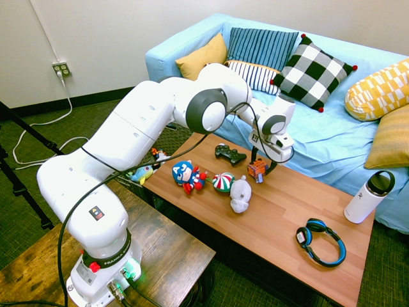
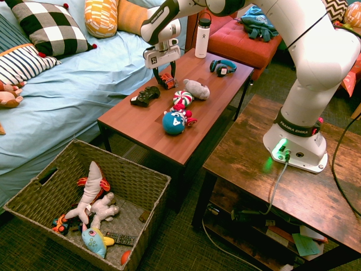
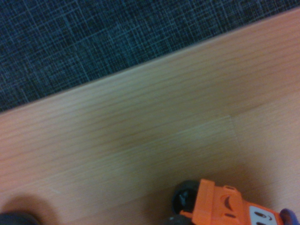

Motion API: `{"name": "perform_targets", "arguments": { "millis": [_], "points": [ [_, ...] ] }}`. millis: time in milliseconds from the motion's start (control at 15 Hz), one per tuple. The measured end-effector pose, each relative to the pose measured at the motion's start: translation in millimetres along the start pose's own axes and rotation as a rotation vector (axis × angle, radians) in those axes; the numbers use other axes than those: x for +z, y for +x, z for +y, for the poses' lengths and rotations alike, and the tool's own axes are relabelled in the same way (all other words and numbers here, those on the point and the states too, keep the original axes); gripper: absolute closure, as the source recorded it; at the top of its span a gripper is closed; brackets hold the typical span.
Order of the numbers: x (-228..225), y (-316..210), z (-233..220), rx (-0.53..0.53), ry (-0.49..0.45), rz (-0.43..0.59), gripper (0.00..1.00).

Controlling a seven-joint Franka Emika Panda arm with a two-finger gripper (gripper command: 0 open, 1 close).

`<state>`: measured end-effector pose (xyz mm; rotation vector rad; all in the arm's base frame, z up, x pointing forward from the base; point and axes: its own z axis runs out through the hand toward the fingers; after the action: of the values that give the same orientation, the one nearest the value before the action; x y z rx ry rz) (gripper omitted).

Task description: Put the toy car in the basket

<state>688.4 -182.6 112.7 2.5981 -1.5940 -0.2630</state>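
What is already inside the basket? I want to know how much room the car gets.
The basket holds several plush toys, a remote and small bits along its floor. Its near wall hides the corner below it.

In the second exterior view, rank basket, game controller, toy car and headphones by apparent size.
1. basket, by far.
2. game controller and headphones: look alike; headphones lie farther away, so unsure.
3. toy car, partly hidden by the fingers.

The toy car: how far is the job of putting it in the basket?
Done: the gripper is down at the toy car, a finger on each side. In hand: the grasp; the fingers look open, the car sitting on the table. Left: closing, lifting and carrying it to the basket on the floor.
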Motion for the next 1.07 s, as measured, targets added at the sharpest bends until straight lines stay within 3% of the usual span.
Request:
{"name": "perform_targets", "arguments": {
  "millis": [467,667,867,1067],
  "points": [
    [-7.1,-4.5,-4.2,-0.012,0.006,-0.002,1.0],
    [-36.7,-17.5,-10.2,-0.034,0.04,0.005,1.0],
    [-109.0,-93.7,-38.9,-0.139,0.102,0.029,1.0],
    [-160.0,-228.8,-70.2,-0.271,0.083,0.101,1.0]
  ]
}}
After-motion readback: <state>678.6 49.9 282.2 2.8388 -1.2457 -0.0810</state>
